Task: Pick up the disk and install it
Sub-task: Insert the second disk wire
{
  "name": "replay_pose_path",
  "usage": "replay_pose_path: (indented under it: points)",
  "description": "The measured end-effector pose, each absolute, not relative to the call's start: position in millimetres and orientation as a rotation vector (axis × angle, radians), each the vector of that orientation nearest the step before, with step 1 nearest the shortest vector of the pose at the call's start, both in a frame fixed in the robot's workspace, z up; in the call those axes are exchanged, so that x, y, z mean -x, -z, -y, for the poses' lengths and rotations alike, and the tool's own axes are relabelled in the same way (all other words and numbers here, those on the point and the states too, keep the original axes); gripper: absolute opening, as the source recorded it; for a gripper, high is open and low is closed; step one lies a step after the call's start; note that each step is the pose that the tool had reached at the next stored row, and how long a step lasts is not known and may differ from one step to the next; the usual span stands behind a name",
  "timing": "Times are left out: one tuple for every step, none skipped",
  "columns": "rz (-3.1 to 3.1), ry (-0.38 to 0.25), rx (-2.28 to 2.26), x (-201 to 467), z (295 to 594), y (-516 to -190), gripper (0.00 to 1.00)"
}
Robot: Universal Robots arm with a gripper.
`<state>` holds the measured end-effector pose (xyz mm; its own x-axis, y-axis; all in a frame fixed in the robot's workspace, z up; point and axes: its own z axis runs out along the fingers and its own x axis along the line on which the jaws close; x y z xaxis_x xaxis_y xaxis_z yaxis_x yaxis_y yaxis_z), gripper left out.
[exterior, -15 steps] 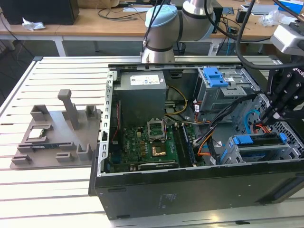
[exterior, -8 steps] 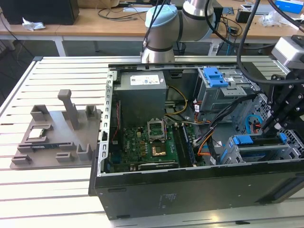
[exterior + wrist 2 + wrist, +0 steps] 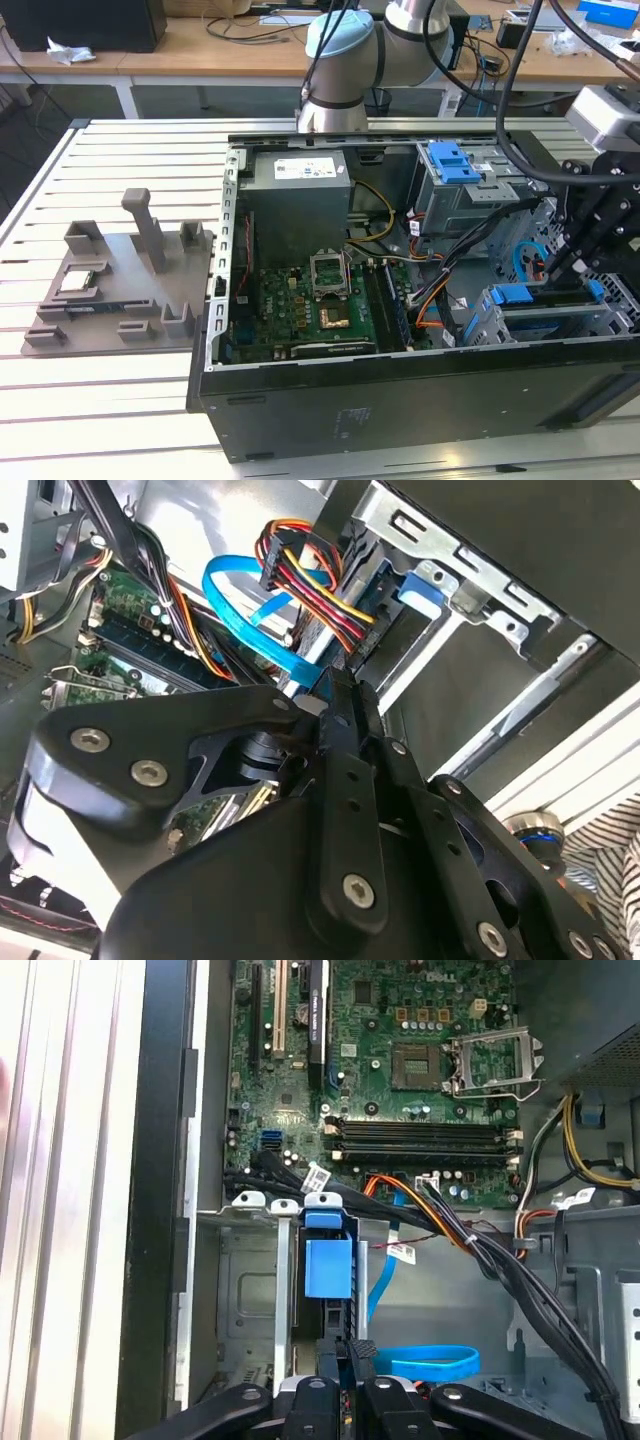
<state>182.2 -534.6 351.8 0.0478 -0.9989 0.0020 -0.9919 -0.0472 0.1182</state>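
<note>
In the exterior view, the gripper [image 3: 572, 255] hangs at three o'clock over the open computer case [image 3: 300, 420], above the drive cage [image 3: 480, 320] where the disk [image 3: 560, 310] sits with its blue bracket showing. In the second wrist view, the fingers [image 3: 345, 740] look pressed together on nothing. In the first wrist view, the disk [image 3: 326, 1260] stands edge-on in its slot. It seems rigid, fairly heavy and shock-sensitive; the bracket edges look like the safest grip.
</note>
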Motion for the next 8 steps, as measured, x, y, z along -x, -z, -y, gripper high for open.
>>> replay_pose_path:
  points:
    - [2.103, 0.121, -2.211, -182.6, 534.6, -351.2, 0.16]
    - [2.101, 0.121, -2.212, -182.7, 534.6, -350.8, 0.16]
    - [2.100, 0.120, -2.213, -182.7, 534.7, -350.3, 0.16]
    - [2.100, 0.120, -2.213, -182.7, 534.7, -349.7, 0.16]
    - [2.099, 0.120, -2.213, -182.8, 534.7, -349.3, 0.16]
    - [2.099, 0.120, -2.213, -182.8, 534.7, -348.4, 0.16]
    - [2.099, 0.120, -2.214, -182.8, 534.7, -347.8, 0.16]
    - [2.099, 0.120, -2.213, -182.8, 534.7, -347.4, 0.16]
